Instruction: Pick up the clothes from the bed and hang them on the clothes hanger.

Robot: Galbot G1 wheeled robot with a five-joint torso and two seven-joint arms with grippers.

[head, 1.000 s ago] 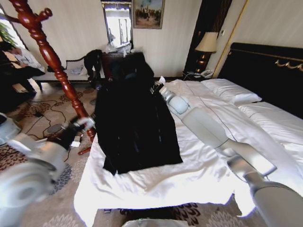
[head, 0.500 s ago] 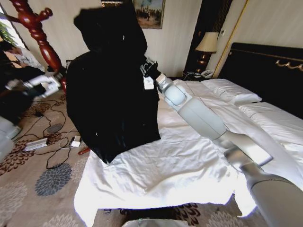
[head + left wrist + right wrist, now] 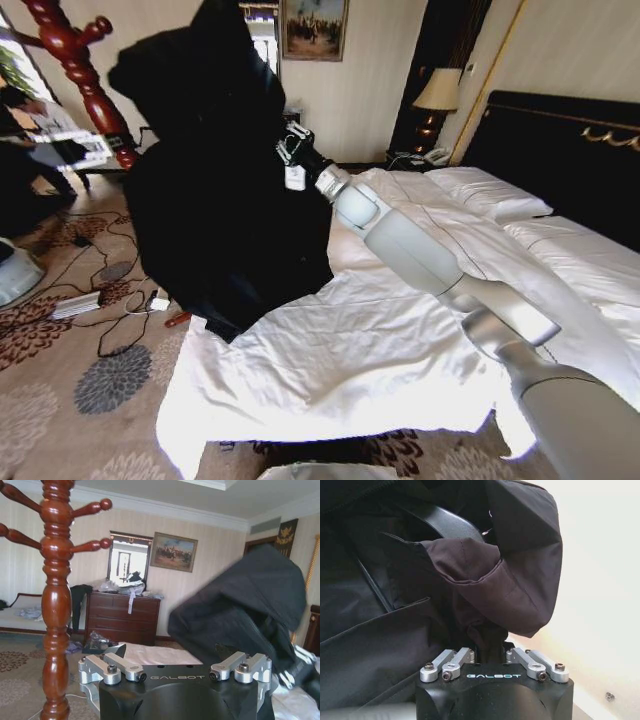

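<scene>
Change: coat [image 3: 215, 190] is hanging higher and farther left than half a second ago, with less of its hem lying on the bed [image 3: 400, 330].
Right gripper [image 3: 291, 152]: is clamping the coat's collar fabric, fingers closed on it; arm is reaching out over the bed's left edge.
Coat position: is dangling between bed and stand [image 3: 78, 70], lower hem near the bed's left edge.
Left gripper [image 3: 175, 667]: is hovering beside the stand pole; jaws apart, gripping nothing.

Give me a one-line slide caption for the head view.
Right gripper lifts the black coat off the white bed, its hem trailing on the duvet, beside the red-brown coat stand.
</scene>
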